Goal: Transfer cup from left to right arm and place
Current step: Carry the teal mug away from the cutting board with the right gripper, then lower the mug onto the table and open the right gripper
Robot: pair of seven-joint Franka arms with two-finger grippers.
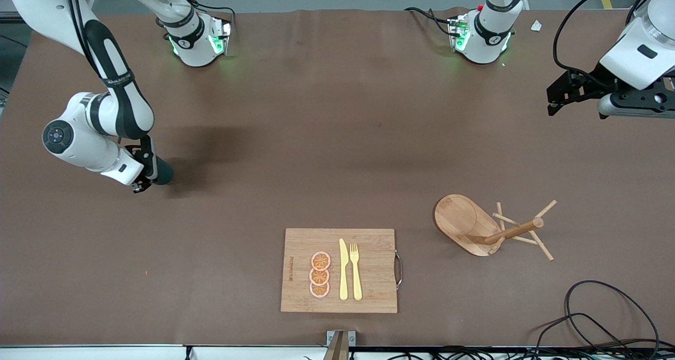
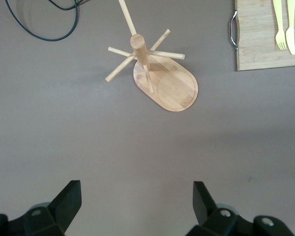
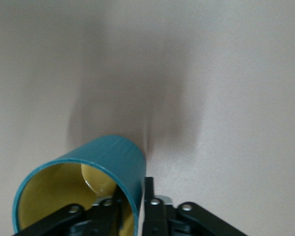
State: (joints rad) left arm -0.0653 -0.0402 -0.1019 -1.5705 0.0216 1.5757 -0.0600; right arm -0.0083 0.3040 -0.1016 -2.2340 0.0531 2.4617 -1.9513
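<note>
The cup (image 1: 164,174), dark teal outside and tan-yellow inside (image 3: 64,191), is low at the table near the right arm's end. My right gripper (image 1: 150,176) has one finger inside the cup and one outside its wall (image 3: 133,187). A thin gap shows between the outer finger (image 3: 148,196) and the wall, so the jaws stand slightly open. I cannot tell whether the cup rests on the table. My left gripper (image 1: 550,101) waits wide open and empty (image 2: 136,189) above the table at the left arm's end.
A wooden peg rack (image 1: 474,225) (image 2: 162,78) stands toward the left arm's end. A wooden cutting board (image 1: 369,244) (image 2: 257,44) with orange slices, a yellow knife and a fork lies near the front edge. Black cables (image 1: 596,318) lie at the front corner.
</note>
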